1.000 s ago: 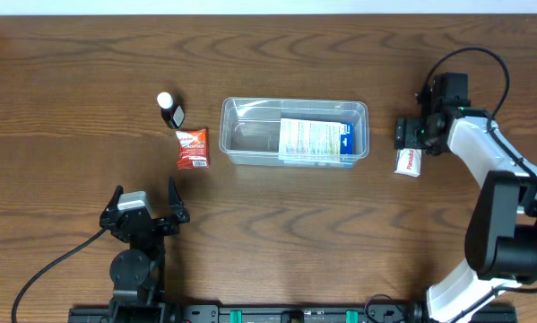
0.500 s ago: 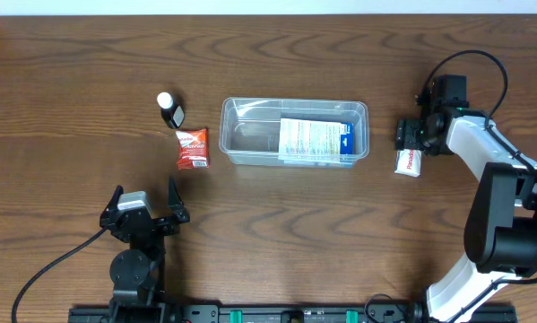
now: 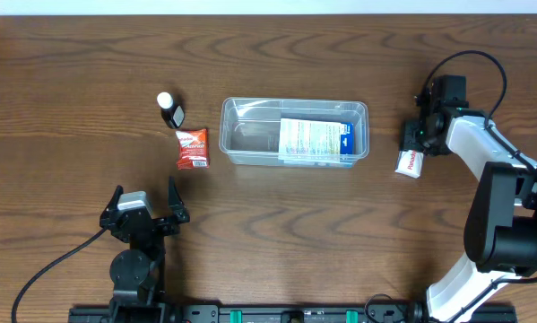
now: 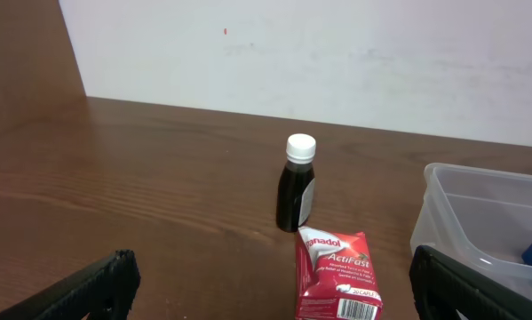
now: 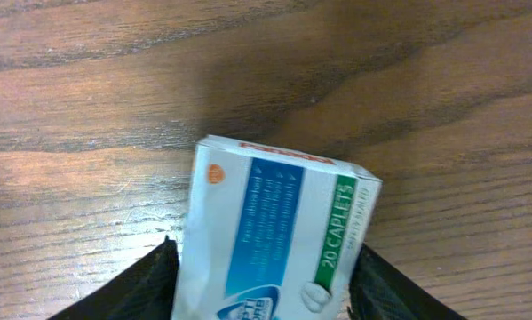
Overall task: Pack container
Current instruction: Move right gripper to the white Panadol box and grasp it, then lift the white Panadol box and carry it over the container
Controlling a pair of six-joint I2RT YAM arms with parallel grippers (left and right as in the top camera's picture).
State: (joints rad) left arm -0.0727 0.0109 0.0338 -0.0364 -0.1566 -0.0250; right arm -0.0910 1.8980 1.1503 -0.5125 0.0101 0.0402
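Observation:
The clear plastic container (image 3: 250, 135) stands mid-table and holds a white and blue box (image 3: 314, 141) in its right half. Its left end shows in the left wrist view (image 4: 479, 209). My right gripper (image 3: 418, 136) is right of the container, shut on a white caplet box (image 3: 410, 162) that lies on the table. In the right wrist view both fingers (image 5: 266, 289) press the sides of this box (image 5: 274, 213). My left gripper (image 3: 144, 191) is open and empty near the front edge. A red packet (image 3: 193, 148) and a dark bottle (image 3: 170, 109) lie left of the container.
In the left wrist view the red packet (image 4: 338, 274) lies flat between my open fingers' line and the upright white-capped bottle (image 4: 297, 185). A pale wall runs behind the table's far edge.
My right gripper's fingers have closed in onto the sides of the white caplet box. The left arm and the other things have not moved.

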